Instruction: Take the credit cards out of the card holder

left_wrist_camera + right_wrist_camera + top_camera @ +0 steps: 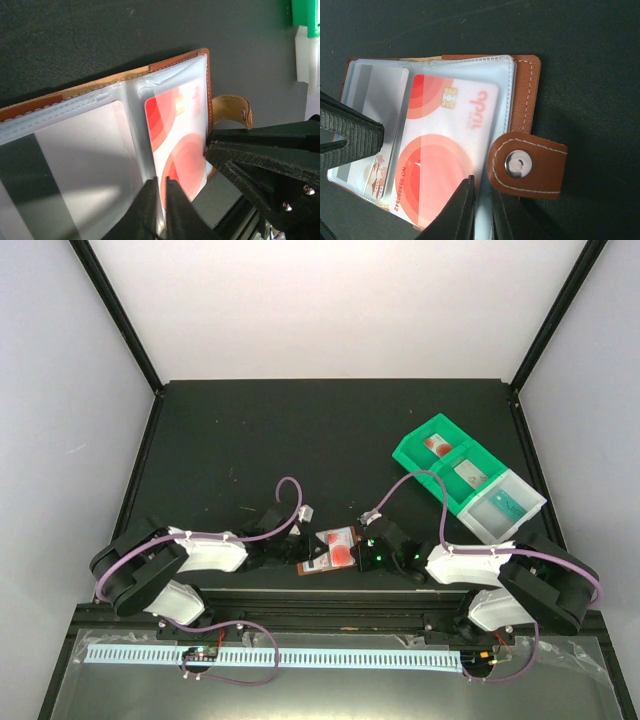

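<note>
The brown leather card holder [318,562] lies open near the table's front edge, with its snap tab [527,165] folded out. A white credit card with red circles [445,150] sits in a clear sleeve, its lower end sticking out. It also shows in the left wrist view [175,140]. A grey card [375,110] lies in the neighbouring sleeve. My left gripper [162,187] is shut on the raised sleeve page beside the red card. My right gripper [484,187] is shut at the red card's corner, on the sleeve's edge. Both grippers [300,552] [364,552] flank the holder.
A green compartmented tray [412,452] with cards in it stands at the back right, with a white bin [528,502] at its near end. The tray's corner shows in the left wrist view [305,15]. The table's front rail runs just in front of the holder.
</note>
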`<state>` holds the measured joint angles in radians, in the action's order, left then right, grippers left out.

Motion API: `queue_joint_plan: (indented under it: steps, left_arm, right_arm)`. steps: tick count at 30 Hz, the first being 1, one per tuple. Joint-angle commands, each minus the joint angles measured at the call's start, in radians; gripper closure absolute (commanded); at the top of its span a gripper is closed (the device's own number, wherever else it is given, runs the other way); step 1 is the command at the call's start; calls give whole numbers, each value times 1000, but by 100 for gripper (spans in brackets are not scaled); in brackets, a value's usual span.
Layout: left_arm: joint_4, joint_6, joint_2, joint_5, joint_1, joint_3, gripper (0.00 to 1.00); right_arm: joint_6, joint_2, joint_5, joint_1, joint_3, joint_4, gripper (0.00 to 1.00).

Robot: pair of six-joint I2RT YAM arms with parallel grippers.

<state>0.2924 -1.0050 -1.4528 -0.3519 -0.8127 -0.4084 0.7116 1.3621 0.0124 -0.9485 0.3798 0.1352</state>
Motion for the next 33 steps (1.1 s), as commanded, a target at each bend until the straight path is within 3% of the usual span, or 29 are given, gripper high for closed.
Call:
queue_joint_plan:
  steps: [1,5,14,17,21,33]
  left_arm:
    - [-11,3,-3,5,4,0,87]
    - [38,-16,-38,-10,2,8,71]
    - [123,-44,-113,-23,-6,-6,68]
    - [140,-56,-120,-14,-11,-2,74]
    - [140,-55,-102,-2,-12,9,98]
    - [27,-15,4,37,8,39,98]
  right_arm:
    - [5,28,-35,-6,-41,-92,87]
    - [6,28,-35,-6,-39,-93,87]
    - [12,48,-21,-5,-41,-76,87]
    - [14,48,-24,-6,-39,-77,87]
    - [17,45,-26,-6,-41,-80,87]
    - [41,33,-56,-6,-45,-105,88]
